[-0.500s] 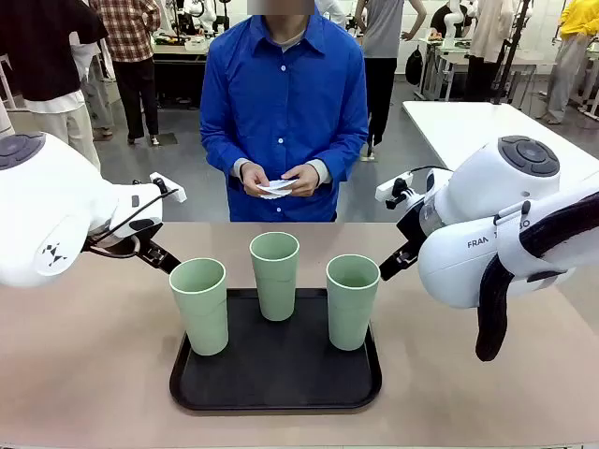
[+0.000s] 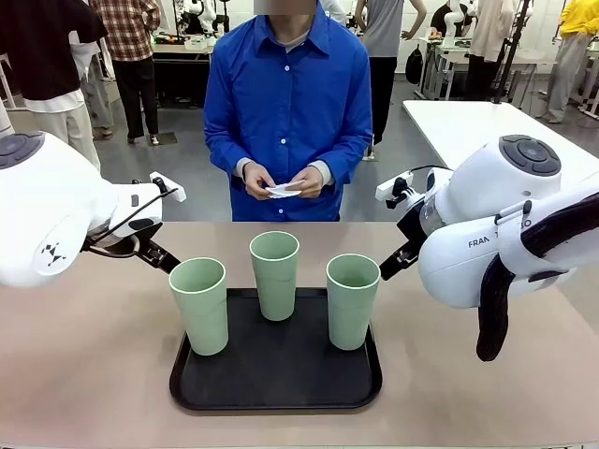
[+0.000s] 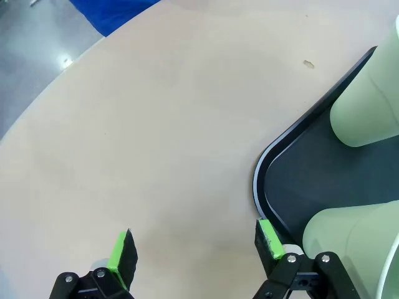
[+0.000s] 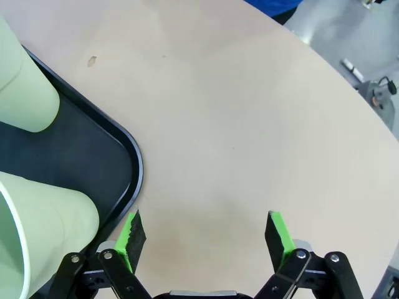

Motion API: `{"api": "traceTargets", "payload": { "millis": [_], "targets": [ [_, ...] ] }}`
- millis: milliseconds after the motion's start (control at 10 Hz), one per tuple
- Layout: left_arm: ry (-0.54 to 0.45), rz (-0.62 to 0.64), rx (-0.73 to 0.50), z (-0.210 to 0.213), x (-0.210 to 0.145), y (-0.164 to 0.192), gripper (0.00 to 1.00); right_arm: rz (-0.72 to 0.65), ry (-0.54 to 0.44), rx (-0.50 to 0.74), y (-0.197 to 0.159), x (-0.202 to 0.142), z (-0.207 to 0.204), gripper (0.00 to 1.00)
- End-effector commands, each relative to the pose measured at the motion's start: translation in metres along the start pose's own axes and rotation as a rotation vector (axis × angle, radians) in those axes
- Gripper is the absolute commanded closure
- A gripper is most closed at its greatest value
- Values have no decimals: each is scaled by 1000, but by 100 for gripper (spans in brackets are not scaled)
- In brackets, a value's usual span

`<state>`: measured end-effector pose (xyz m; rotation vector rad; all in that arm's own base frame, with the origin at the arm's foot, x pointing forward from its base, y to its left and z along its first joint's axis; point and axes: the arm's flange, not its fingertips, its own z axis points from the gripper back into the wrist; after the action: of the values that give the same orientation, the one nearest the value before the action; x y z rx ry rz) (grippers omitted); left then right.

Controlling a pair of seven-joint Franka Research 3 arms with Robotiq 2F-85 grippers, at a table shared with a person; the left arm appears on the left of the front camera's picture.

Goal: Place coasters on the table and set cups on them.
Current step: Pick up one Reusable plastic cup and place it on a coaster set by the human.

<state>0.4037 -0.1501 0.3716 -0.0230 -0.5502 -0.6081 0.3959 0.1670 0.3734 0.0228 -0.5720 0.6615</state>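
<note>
Three cups (image 2: 274, 271) on tray (image 2: 281, 395), person (image 2: 287, 103) holding coasters (image 2: 281, 191)

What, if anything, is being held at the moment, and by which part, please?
The left gripper and right gripper are open, empty. The person's hands pinch the coasters by their edges.

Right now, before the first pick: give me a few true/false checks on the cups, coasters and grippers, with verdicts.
1. All three cups stand upright on the black tray. True.
2. A coaster lies on the table. False: the coasters are in the person's hands, with none on the table.
3. The left gripper is open and holds nothing. True.
4. The right gripper is shut on a cup. False: the right gripper is open and empty, over bare table beside the tray.
</note>
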Motion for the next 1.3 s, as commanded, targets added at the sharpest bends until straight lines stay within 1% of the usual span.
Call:
{"api": "traceTargets", "payload": {
  "millis": [0,700,800,900,1100,1200],
  "targets": [
    [0,0,0,0,0,0,0,0,0,0,0,0,0,0],
    [0,0,0,0,0,0,0,0,0,0,0,0,0,0],
    [11,15,36,13,1,11,0,-65,-1,1,-9,5,20,0],
    [40,16,26,31,-2,23,0,-99,9,-8,-14,2,46,0],
    [62,0,-24,66,-7,24,0,-168,55,25,-19,-11,95,0],
    [96,4,-83,84,-12,20,0,-191,79,52,-11,-20,120,0]
  ]
}}
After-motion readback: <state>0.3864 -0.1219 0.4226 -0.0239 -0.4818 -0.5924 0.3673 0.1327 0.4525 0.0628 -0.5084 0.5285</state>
